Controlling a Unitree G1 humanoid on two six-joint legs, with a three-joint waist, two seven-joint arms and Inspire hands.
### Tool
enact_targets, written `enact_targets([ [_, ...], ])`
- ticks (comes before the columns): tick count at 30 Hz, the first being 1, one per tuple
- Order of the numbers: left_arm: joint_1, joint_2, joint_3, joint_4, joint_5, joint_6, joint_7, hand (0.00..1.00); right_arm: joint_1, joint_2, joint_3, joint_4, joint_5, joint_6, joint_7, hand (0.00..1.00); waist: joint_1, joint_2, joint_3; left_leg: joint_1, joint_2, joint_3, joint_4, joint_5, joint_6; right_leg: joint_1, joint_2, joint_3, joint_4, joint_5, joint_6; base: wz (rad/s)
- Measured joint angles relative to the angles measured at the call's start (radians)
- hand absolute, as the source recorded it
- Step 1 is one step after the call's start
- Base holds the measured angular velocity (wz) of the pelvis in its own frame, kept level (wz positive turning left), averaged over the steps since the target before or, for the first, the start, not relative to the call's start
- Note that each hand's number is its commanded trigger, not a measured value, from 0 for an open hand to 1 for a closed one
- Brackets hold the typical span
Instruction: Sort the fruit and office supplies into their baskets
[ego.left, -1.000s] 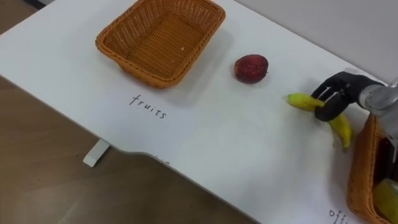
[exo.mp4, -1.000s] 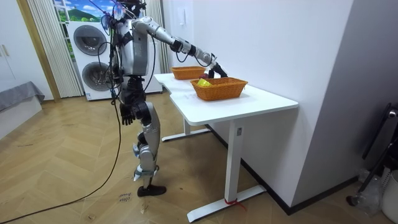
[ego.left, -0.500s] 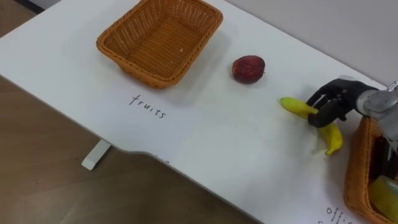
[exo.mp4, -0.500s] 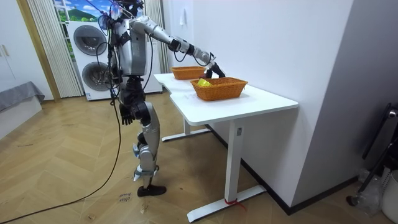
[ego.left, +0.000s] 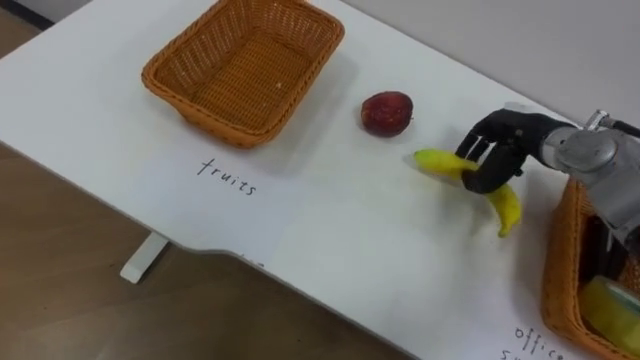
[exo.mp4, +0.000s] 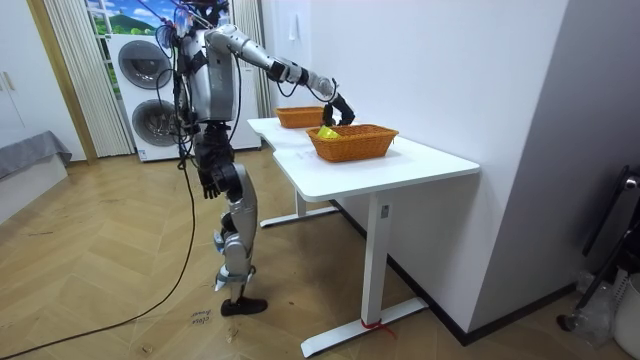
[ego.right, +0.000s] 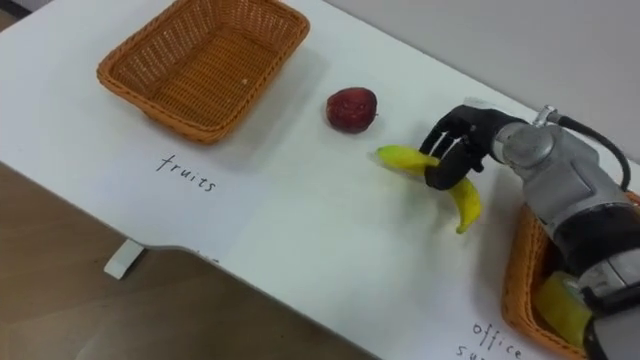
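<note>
A yellow banana (ego.left: 432, 160) is in my right hand (ego.left: 497, 148), whose dark fingers are curled round its middle; both ends stick out, low over the white table (ego.left: 330, 230). A dark red apple (ego.left: 386, 112) lies just left of the banana, apart from it. The empty wicker basket (ego.left: 215, 110) marked "fruits" stands at the far left. At the right edge the office supplies basket (ego.left: 557, 290) holds a yellow item (ego.left: 610, 310). In the room view my left hand (exo.mp4: 208, 183) hangs by my side.
The table's front edge runs diagonally, with wooden floor (ego.left: 80, 300) below it. A white table foot (ego.left: 140, 268) shows under the edge. In the room view I stand at the table's long front side, with a wall behind the table (exo.mp4: 430, 70).
My right hand has carried the banana leftward, closer to the apple and away from the office supplies basket. The whole picture has also shifted a little.
</note>
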Motion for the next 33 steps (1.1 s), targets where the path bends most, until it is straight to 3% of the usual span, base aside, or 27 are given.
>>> enact_targets([
  [3,0.006,-0.024,0.050,-0.002,0.000,0.000,0.001,0.00,0.002,0.000,-0.021,-0.033,-0.001,0.017,0.022,1.00,-0.001,0.005,-0.0051,0.032,-0.001,0.000,-0.012,0.000,0.000,0.025,-0.001,0.000,0.000,0.000,0.000,0.00],
  [6,0.034,-0.034,0.075,-0.009,0.001,0.001,0.005,0.00,0.007,-0.001,-0.070,-0.119,-0.032,0.032,0.031,1.00,-0.012,0.007,-0.0226,0.060,-0.003,0.000,-0.033,0.005,0.000,0.042,-0.004,-0.002,0.000,-0.001,0.002,-0.01],
  [10,0.062,-0.038,0.095,-0.009,0.001,0.001,0.005,0.00,0.008,-0.007,-0.120,-0.220,-0.033,0.033,0.030,1.00,-0.029,0.007,-0.0236,0.110,-0.007,-0.002,-0.061,0.011,-0.001,0.095,-0.004,-0.011,-0.020,-0.003,0.004,0.03],
  [16,0.090,-0.042,0.095,-0.028,0.001,0.001,-0.017,0.00,0.008,-0.009,-0.127,-0.333,-0.032,0.032,0.053,1.00,-0.052,0.011,-0.0223,0.138,-0.010,-0.007,-0.069,0.011,-0.001,0.126,-0.005,-0.013,-0.027,-0.004,0.007,0.03],
  [24,0.107,-0.047,0.105,-0.039,-0.001,0.001,-0.033,0.00,0.011,-0.009,-0.129,-0.413,-0.045,0.038,0.065,1.00,-0.055,0.016,-0.0220,0.154,-0.015,-0.026,-0.074,0.013,-0.001,0.147,-0.007,-0.020,-0.031,-0.006,0.011,0.04],
  [33,0.136,-0.064,0.115,-0.047,0.000,-0.004,-0.034,0.00,0.012,-0.009,-0.153,-0.458,-0.046,0.033,0.058,1.00,-0.054,0.010,-0.0244,0.195,-0.043,-0.075,-0.102,0.025,0.009,0.195,-0.028,-0.046,-0.032,-0.019,0.031,0.18],
])
